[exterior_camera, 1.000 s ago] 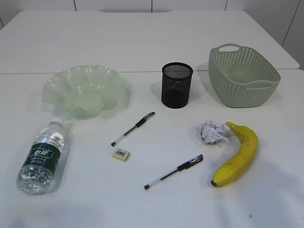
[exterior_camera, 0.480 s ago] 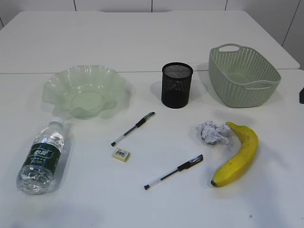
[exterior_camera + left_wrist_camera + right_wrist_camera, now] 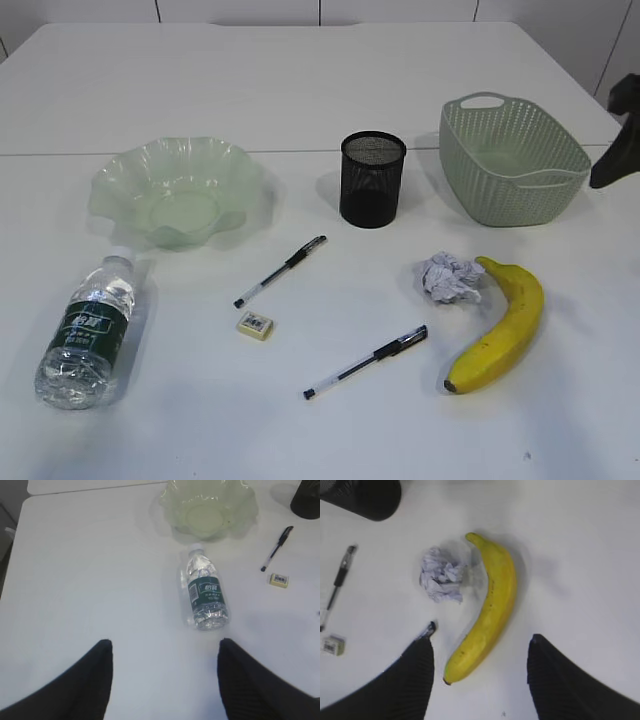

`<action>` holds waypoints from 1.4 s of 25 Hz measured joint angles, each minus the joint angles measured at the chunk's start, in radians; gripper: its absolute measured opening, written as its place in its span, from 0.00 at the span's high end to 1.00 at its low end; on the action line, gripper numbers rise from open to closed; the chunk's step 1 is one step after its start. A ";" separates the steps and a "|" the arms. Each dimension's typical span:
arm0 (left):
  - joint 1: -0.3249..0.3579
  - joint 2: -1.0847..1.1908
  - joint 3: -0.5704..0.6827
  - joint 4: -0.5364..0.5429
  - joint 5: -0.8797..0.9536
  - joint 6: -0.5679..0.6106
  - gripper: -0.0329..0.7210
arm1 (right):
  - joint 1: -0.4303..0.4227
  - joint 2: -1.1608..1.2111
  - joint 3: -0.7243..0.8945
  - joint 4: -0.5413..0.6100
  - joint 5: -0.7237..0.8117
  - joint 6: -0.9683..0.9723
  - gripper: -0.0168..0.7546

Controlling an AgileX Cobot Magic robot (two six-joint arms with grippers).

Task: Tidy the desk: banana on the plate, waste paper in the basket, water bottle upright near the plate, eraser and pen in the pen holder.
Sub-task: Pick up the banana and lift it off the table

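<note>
Black pen (image 3: 428, 629) tip half hidden behind right jaws, rest unseen in the right wrist view.

I see white characters on the water bottle's (image 3: 205, 593) green label and print on the eraser (image 3: 279, 579); neither is legible.

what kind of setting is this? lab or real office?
Probably a lab tabletop staged as a desk: plain white tables pushed together, with tidy-up props laid out apart, such as a mesh pen holder, a basket and a banana. No office clutter in view.
</note>
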 joint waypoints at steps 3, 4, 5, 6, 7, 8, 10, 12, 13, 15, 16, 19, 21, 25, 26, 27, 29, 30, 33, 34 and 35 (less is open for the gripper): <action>0.000 0.027 -0.010 -0.020 0.000 0.000 0.34 | 0.000 0.025 0.000 0.029 -0.039 0.002 0.41; 0.000 0.036 -0.010 -0.031 0.000 0.000 0.34 | 0.000 0.038 0.000 0.030 -0.039 0.004 0.40; 0.000 0.045 -0.010 -0.045 0.000 0.000 0.34 | 0.000 0.060 0.000 0.031 -0.037 0.011 0.41; 0.000 0.051 -0.010 -0.052 0.000 0.000 0.34 | 0.000 0.077 0.000 0.032 -0.035 0.014 0.41; 0.000 0.061 -0.010 -0.057 0.000 0.000 0.34 | 0.000 0.098 0.000 0.032 -0.031 0.019 0.41; 0.000 0.066 -0.010 -0.062 0.000 0.000 0.34 | 0.000 0.115 0.000 0.032 -0.031 0.020 0.41; 0.000 0.075 -0.010 -0.083 -0.020 0.000 0.34 | 0.000 0.154 0.000 0.032 -0.031 0.024 0.41; 0.000 0.083 -0.010 -0.118 -0.054 0.000 0.34 | 0.000 0.188 -0.004 0.028 -0.031 0.028 0.41; 0.000 0.091 -0.010 -0.143 -0.072 0.000 0.34 | 0.000 0.211 -0.009 0.026 -0.031 0.029 0.41; 0.000 0.107 -0.010 -0.192 -0.102 0.000 0.34 | 0.000 0.244 -0.019 0.025 -0.031 0.029 0.41; 0.000 0.117 -0.010 -0.217 -0.113 0.000 0.34 | 0.000 0.262 -0.025 0.022 -0.031 0.029 0.41; 0.000 0.152 -0.010 -0.277 -0.129 0.000 0.34 | 0.000 0.314 -0.054 0.022 -0.033 0.029 0.41; 0.000 0.168 -0.010 -0.299 -0.130 -0.001 0.34 | 0.000 0.338 -0.077 0.021 -0.033 0.029 0.41; 0.000 0.200 -0.010 -0.329 -0.135 -0.001 0.34 | 0.009 0.393 -0.130 0.004 -0.034 0.029 0.41; 0.000 0.205 -0.010 -0.336 -0.135 -0.001 0.34 | 0.012 0.411 -0.143 -0.006 -0.034 0.029 0.41; 0.000 0.210 -0.010 -0.340 -0.135 -0.001 0.34 | 0.018 0.424 -0.155 -0.012 -0.032 0.029 0.41; 0.000 0.215 -0.010 -0.351 -0.142 -0.001 0.34 | 0.031 0.458 -0.182 -0.026 -0.021 0.029 0.41; 0.000 0.215 -0.010 -0.355 -0.148 -0.001 0.34 | 0.036 0.471 -0.193 -0.033 -0.015 0.029 0.41; 0.000 0.215 -0.010 -0.365 -0.157 -0.001 0.34 | 0.059 0.511 -0.213 -0.063 -0.004 0.029 0.41; 0.000 0.215 -0.010 -0.367 -0.157 -0.001 0.34 | 0.067 0.521 -0.217 -0.076 0.001 0.029 0.41; 0.000 0.215 -0.010 -0.367 -0.157 -0.001 0.34 | 0.075 0.531 -0.221 -0.088 0.003 0.029 0.41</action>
